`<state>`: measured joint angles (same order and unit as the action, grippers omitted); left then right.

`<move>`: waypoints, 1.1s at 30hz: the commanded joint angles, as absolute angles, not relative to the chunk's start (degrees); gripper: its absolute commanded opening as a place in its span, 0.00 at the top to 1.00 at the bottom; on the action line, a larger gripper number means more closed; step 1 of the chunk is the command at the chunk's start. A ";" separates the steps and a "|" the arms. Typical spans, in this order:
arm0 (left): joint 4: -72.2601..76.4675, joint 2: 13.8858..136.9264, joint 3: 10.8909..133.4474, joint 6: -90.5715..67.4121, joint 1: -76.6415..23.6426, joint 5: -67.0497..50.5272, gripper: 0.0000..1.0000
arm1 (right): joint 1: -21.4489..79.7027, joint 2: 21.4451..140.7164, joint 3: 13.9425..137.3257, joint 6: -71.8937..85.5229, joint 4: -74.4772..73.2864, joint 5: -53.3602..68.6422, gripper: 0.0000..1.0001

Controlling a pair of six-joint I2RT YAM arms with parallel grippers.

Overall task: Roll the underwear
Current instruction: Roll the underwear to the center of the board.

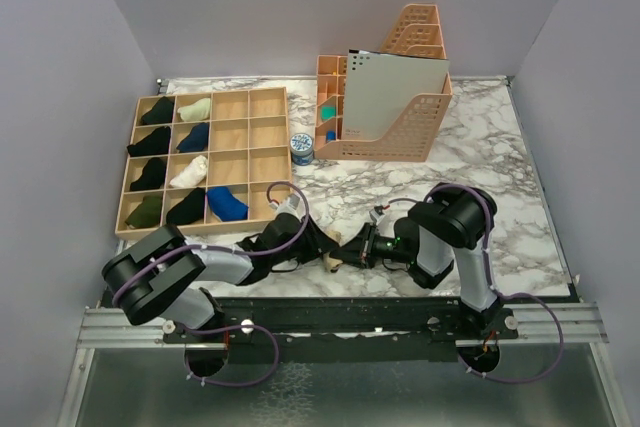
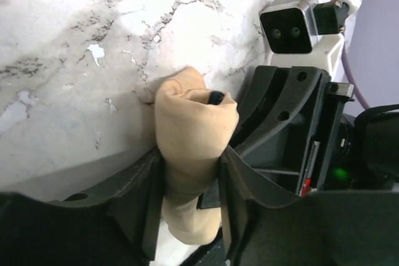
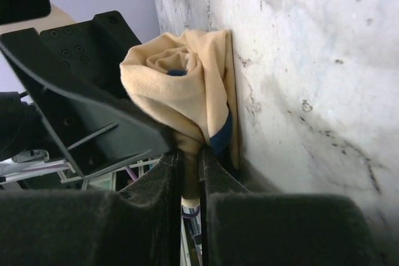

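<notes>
The underwear is beige with a dark blue trim, rolled into a tight bundle (image 2: 193, 126) (image 3: 181, 85). In the top view only a small beige end (image 1: 334, 264) shows between the two grippers near the table's front edge. My left gripper (image 2: 190, 185) is closing on the roll's near part, one finger (image 2: 146, 197) on each side. My right gripper (image 3: 190, 160) is shut on a pinched fold of the same roll from the opposite side. The two grippers (image 1: 322, 247) (image 1: 362, 250) meet nose to nose just above the marble table (image 1: 480, 147).
A wooden divider tray (image 1: 262, 150) at the left back holds several rolled garments in dark, cream and blue. A peach file organiser (image 1: 395, 97) stands at the back centre with a small blue-and-white tin (image 1: 301, 149) beside it.
</notes>
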<state>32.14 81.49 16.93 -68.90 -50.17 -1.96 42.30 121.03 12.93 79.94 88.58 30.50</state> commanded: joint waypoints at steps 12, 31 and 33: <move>6.10 81.27 25.49 -60.43 -51.42 6.25 0.77 | 41.92 98.41 7.21 53.46 58.51 24.56 0.56; -6.55 72.60 36.57 -50.57 -49.12 6.36 1.00 | 42.20 59.76 19.31 36.11 3.98 6.17 0.52; -6.59 71.21 37.11 -50.17 -47.16 4.41 1.00 | 42.21 59.07 19.57 36.25 3.27 5.72 0.52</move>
